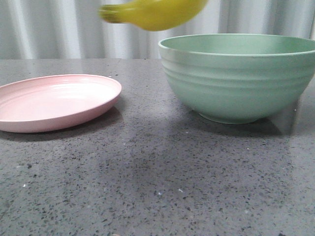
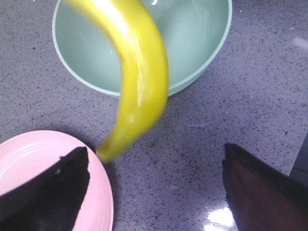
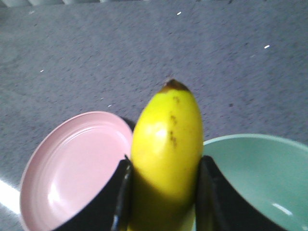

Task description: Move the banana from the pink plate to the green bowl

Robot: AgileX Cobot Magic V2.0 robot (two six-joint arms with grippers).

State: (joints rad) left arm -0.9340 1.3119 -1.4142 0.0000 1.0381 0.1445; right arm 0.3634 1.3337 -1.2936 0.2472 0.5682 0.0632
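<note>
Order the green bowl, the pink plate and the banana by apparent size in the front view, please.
1. green bowl
2. pink plate, cut by the frame edge
3. banana, partly out of frame, so unsure

Right gripper [image 3: 163, 202] raised above the table, both fingers [image 3: 120, 202] pressed against the sides of the banana [image 3: 166, 144]; left gripper [image 2: 156, 185] also held above the table, fingers [image 2: 48, 192] spread wide apart with nothing between them.

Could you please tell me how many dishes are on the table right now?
2. The pink plate sits empty on the robot's left side; the green bowl stands on the right, also empty. No others show, though the views do not cover the whole table.
</note>
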